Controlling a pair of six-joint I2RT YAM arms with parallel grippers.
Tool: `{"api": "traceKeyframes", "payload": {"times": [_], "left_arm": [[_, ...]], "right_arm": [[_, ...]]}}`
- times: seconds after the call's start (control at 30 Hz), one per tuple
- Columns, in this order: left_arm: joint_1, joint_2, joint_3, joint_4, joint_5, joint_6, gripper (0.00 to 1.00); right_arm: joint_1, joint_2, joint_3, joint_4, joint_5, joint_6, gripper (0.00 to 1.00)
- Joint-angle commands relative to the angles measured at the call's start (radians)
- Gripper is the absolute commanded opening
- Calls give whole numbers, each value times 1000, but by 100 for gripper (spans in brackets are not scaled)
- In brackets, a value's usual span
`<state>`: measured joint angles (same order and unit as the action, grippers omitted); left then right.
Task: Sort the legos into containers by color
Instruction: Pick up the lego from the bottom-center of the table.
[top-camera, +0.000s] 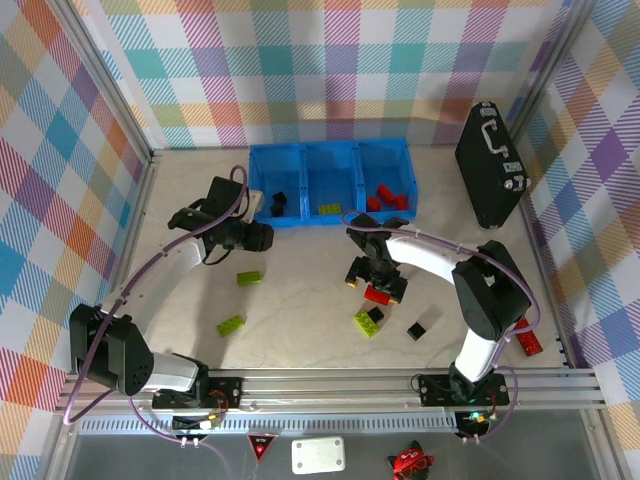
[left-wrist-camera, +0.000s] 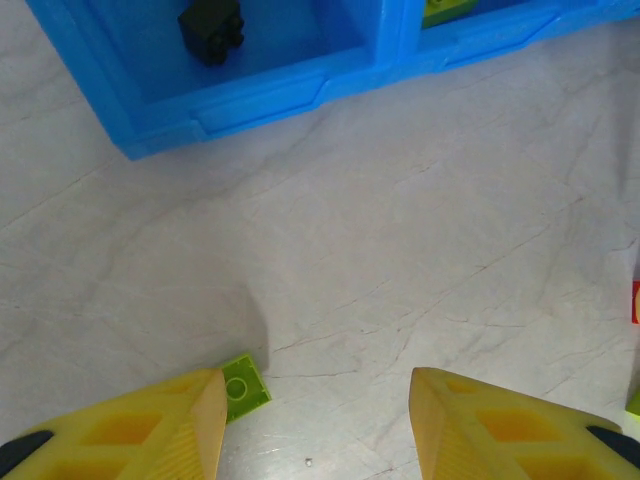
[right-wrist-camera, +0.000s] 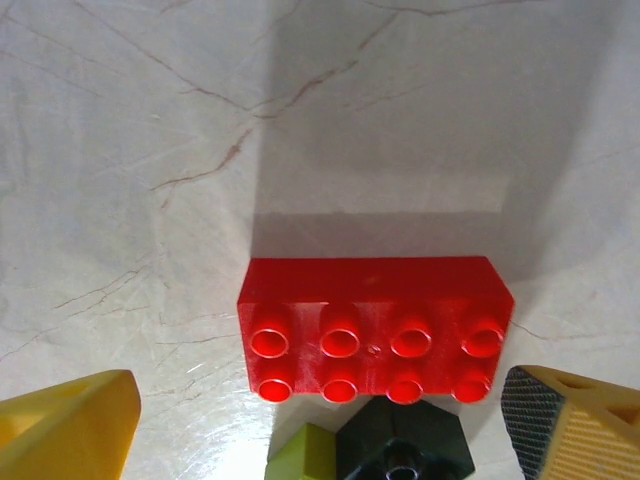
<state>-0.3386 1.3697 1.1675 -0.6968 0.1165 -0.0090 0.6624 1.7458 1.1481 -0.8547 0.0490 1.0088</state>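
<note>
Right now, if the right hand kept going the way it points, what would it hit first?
Most likely the red eight-stud brick: it lies on the table between the open fingers of the right hand, straight ahead. How far off it is, I cannot tell.

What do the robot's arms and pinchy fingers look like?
Both the left arm and right arm have white tube-like links, black joints and looping lilac cables. The fingers are yellow wedges with black patches.
</note>
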Motion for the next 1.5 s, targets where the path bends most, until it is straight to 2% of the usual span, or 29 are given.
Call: {"api": "traceKeyframes", "payload": {"times": [0.0, 0.37, 1.1, 1.47], "left_arm": [[5, -2, -10, 13, 33, 17, 51], [6, 5, -11, 14, 48, 17, 51], [6, 21, -8, 13, 58, 17, 50], [6, 25, -8, 11, 50, 19, 50]], "right_arm": [[5, 1, -42, 49, -21, -51, 92], [6, -10, -94, 59, 2, -60, 86], [6, -18, -87, 50, 11, -73, 69], [6, -31, -50, 5, 58, -105, 68]]}}
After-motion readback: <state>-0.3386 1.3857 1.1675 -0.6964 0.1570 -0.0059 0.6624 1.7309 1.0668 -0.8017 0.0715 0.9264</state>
